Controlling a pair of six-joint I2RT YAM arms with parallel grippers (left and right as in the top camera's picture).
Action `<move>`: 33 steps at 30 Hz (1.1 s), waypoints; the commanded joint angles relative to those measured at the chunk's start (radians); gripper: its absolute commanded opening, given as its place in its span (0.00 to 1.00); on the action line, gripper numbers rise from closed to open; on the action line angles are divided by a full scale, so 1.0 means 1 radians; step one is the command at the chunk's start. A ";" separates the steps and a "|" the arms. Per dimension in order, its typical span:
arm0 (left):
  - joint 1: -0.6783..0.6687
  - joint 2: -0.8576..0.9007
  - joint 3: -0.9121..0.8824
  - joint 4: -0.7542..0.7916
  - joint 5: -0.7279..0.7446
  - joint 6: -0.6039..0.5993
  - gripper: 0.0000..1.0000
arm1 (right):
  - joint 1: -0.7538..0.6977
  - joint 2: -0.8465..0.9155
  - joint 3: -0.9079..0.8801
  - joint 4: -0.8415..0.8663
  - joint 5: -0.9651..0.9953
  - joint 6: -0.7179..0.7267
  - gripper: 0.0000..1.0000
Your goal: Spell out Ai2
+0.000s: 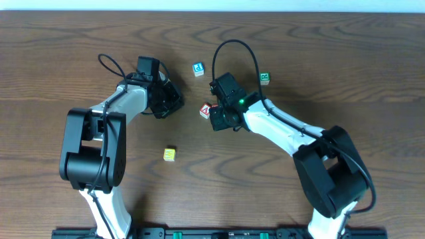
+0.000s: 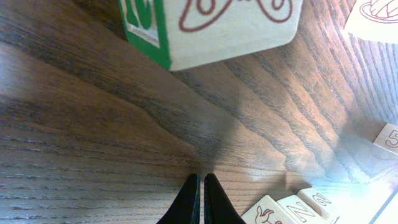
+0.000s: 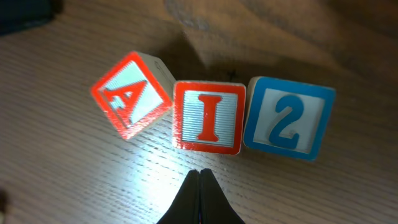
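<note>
A sits skewed beside I and 2, just ahead of the closed, empty right hand; likely next: nudge A square.

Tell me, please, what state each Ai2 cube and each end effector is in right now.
A cube: letter up, turned askew, first in the row.
I cube: letter up, square, in the middle.
2 cube: letter up, slightly tilted, beside the I cube.
left end effector: shut, holding nothing.
right end effector: shut, holding nothing.
</note>
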 commanded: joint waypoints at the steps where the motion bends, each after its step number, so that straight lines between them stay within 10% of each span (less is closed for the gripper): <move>1: -0.001 -0.023 -0.003 -0.003 0.001 0.007 0.06 | 0.023 0.021 0.011 0.003 0.011 0.021 0.02; 33: -0.001 -0.023 -0.003 -0.002 0.001 0.007 0.06 | 0.029 0.046 0.011 0.070 0.094 0.029 0.02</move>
